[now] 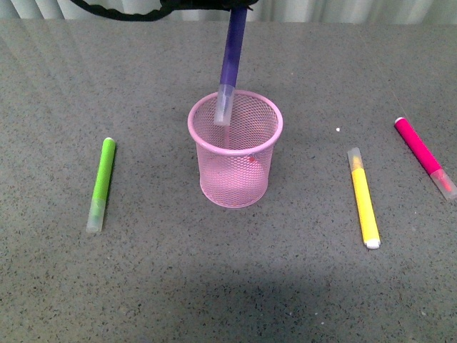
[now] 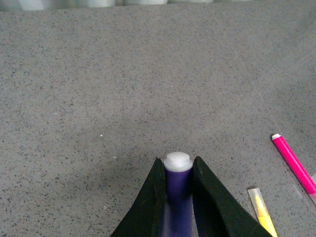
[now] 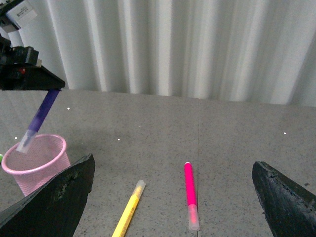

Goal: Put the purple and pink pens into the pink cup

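Left gripper (image 2: 177, 190) pinching purple pen (image 1: 231, 57), clear cap dipping inside pink cup (image 1: 235, 153) rim, right gripper (image 3: 173, 197) spread wide, pink pen (image 1: 425, 156) lying on table (image 1: 143, 286).

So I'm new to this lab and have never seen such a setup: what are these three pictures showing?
It is a two-armed robot at a grey table. One picture looks forward from its body; the other two come from cameras on its wrists. The left claw is shut on the purple pen, holding it clear cap down, with the tip just at the rim of the pink cup. The right claw is open and empty, held back from the pink pen and the yellow marker. Both lie flat on the table, as does a green marker on the cup's other side.
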Controlling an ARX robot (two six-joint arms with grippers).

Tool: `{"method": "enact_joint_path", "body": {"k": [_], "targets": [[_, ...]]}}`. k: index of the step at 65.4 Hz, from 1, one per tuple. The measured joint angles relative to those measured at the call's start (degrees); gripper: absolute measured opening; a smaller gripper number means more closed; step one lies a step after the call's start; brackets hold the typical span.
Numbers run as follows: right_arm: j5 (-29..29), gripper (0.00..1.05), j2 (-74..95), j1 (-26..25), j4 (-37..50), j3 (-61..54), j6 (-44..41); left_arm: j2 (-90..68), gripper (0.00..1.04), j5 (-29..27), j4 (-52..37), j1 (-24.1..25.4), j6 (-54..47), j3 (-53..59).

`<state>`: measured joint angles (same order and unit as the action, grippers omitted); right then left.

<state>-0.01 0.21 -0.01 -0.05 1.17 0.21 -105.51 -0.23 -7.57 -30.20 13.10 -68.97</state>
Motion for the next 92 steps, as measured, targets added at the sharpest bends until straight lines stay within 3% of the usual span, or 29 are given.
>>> {"method": "enact_joint_path", "body": {"k": [14, 23, 46, 57, 69, 77, 83, 86, 92], "targets": [[0.0, 0.97, 0.0, 0.0, 0.0, 0.0, 0.0, -0.7, 0.08, -0.2, -1.9, -0.4, 0.0, 2.1], [0.0, 0.97, 0.0, 0.0, 0.0, 0.0, 0.0, -0.6, 0.41, 0.2, -2.6, -0.4, 0.2, 4.2], [0.0, 0.97, 0.0, 0.0, 0.0, 0.0, 0.0, 8.7, 0.98, -1.0, -2.6, 3.0, 6.8, 11.9], [0.0, 0.97, 0.0, 0.0, 0.0, 0.0, 0.0, 19.0, 0.97, -3.9, -2.7, 8.3, 10.7, 19.5], [0.0, 0.97, 0.0, 0.0, 0.0, 0.0, 0.0, 36.4, 0.97, -7.1, -0.3, 18.4, 16.7, 33.3], [0.0, 0.97, 0.0, 0.0, 0.0, 0.0, 0.0, 47.2, 0.96, -9.3, 0.9, 24.6, 14.8, 44.5], [0.0, 0.97, 0.0, 0.0, 0.0, 0.0, 0.0, 52.4, 0.77, -1.3, -25.7, 29.7, 1.2, 61.0], [0.0, 0.97, -0.1, 0.0, 0.0, 0.0, 0.0, 57.5, 0.7, -0.4, -28.2, 29.9, -3.5, 65.4], [0.0, 0.97, 0.1, 0.0, 0.0, 0.0, 0.0, 70.6, 0.53, 0.2, -22.6, 29.9, -8.7, 68.6]]}}
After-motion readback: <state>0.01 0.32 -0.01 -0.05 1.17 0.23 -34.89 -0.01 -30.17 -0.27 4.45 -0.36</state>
